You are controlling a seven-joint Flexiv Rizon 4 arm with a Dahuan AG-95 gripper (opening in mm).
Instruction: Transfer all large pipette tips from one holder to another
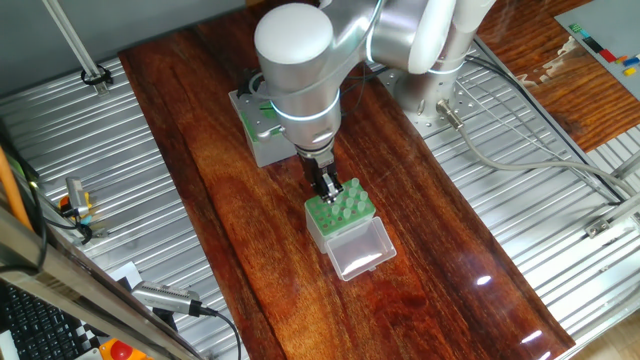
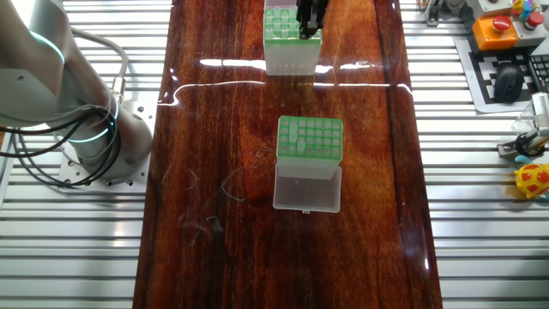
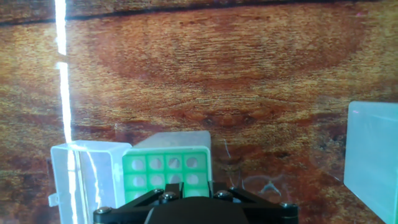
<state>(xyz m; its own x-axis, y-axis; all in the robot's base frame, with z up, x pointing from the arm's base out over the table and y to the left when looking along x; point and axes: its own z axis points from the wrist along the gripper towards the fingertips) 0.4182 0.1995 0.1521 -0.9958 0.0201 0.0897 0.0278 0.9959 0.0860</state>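
Gripper (image 1: 326, 190) body fills the bottom of the hand view, and it sits low over the back rows of the tips (image 1: 338, 208) in the clear-sided holder (image 1: 328, 234), I'd guess so it can line up on one tip. The fingers look close together, but I honestly can't tell if they're pinching a tip or not. Both lids are flipped open to keep the grids reachable, and the grey holder (image 2: 322, 142) waits well apart further along the table (image 1: 230, 230), with what looks like a few pale tips already in two columns near one edge.
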